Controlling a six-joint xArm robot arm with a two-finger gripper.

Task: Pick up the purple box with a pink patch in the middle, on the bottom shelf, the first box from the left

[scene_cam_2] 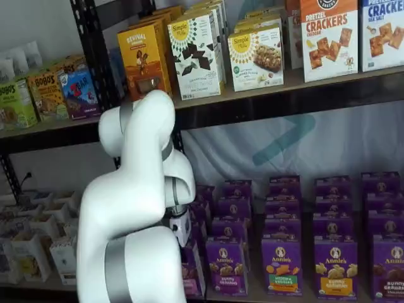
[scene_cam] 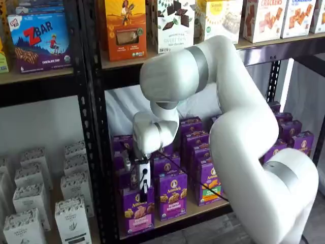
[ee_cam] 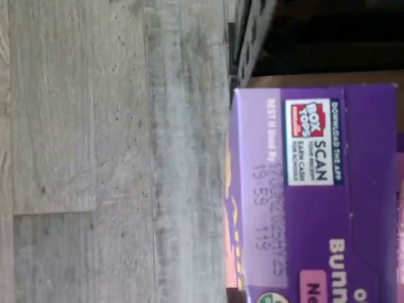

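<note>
The purple box (scene_cam: 138,212) with a pink band stands upright at the left front of the bottom shelf (scene_cam: 219,206). In a shelf view only its edge (scene_cam_2: 191,273) shows beside the arm. The wrist view shows its purple top (ee_cam: 315,189) with a Box Tops label, close up. My gripper (scene_cam: 143,192) hangs straight over that box, its black fingers reaching down to the box's top edge. The fingers show side-on, so no gap can be read. In a shelf view the gripper's white body (scene_cam_2: 180,226) shows, mostly hidden behind the arm.
Rows of other purple Annie's boxes (scene_cam: 171,195) stand right of and behind the target, one with a green patch (scene_cam: 207,184). A black perforated upright (scene_cam: 99,152) is just left. White cartons (scene_cam: 71,218) fill the neighbouring bay. Grey plank floor (ee_cam: 95,151) lies below.
</note>
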